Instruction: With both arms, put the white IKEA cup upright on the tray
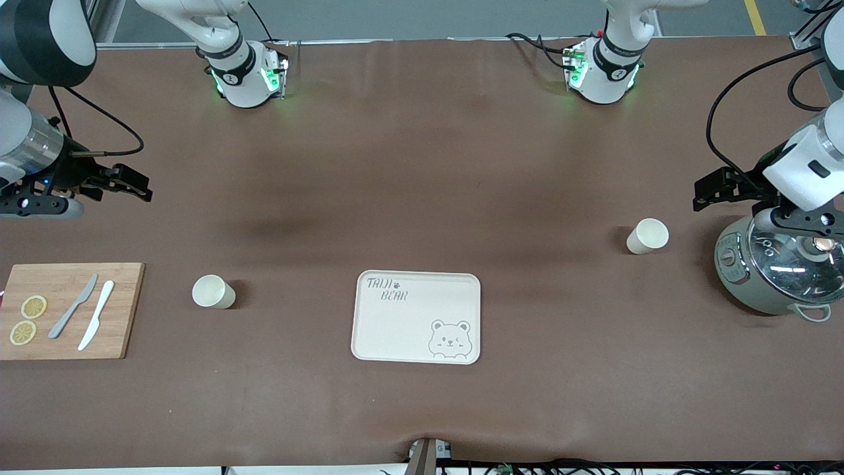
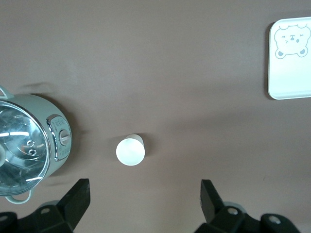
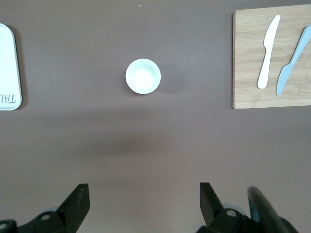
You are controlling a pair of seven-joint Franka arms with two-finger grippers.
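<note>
Two white cups stand on the brown table. One cup [image 1: 213, 291] [image 3: 143, 76] stands mouth up toward the right arm's end, beside the cream bear tray [image 1: 417, 316] [image 3: 7, 68]. The other cup [image 1: 647, 236] [image 2: 130, 151] stands toward the left arm's end, a little farther from the front camera than the tray [image 2: 291, 58]; I cannot tell whether its mouth or base faces up. My right gripper [image 1: 142, 185] [image 3: 144, 196] hangs open and empty in the air above the table at its end. My left gripper [image 1: 702, 191] [image 2: 145, 194] hangs open and empty high in the air above the table at its end.
A wooden cutting board [image 1: 69, 310] [image 3: 252, 58] at the right arm's end carries two lemon slices [image 1: 28, 320], a grey knife [image 1: 72, 307] and a white knife [image 1: 96, 315]. A pale green cooker with a glass lid [image 1: 771, 267] [image 2: 29, 141] stands under the left wrist.
</note>
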